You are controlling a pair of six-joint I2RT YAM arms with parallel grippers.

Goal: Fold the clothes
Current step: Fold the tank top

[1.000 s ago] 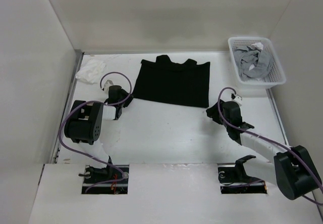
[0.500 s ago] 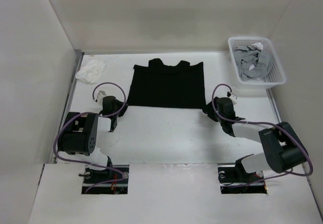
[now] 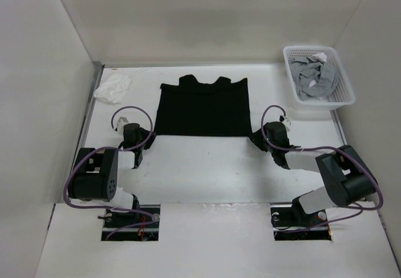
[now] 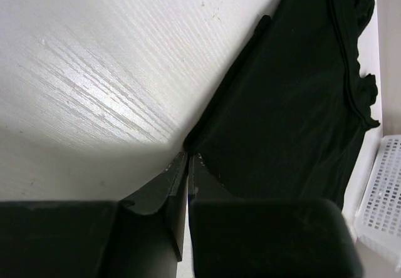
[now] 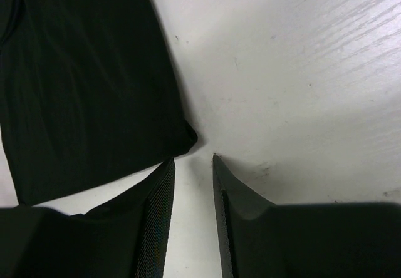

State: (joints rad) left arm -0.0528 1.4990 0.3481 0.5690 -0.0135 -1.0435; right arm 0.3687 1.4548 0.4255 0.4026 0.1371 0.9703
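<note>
From above: the plain black fabric shirt (image 3: 203,106) lies spread flat on the white table (image 3: 207,165), toward its far middle, collar away from the arms; the left claw (image 3: 147,140) sits at the shirt's near left corner and the right claw (image 3: 255,140) at its near right corner; both are too small here to tell how wide they stand; a white slatted plastic basket (image 3: 322,102) holding grey garments (image 3: 313,77) stands far right, and a small white rumpled cloth (image 3: 113,88) lies far left, both apart from the shirt.

Left wrist: the left claw (image 4: 188,157) has its jaws pressed together, tips touching the shirt's corner; whether fabric is nipped between them I cannot tell; the basket's wall shows beyond the shirt.

Right wrist: the right claw (image 5: 192,162) stands partly apart, holding nothing; the shirt's corner lies just beyond the gap between the tips, a detail the overhead view does not give.
</note>
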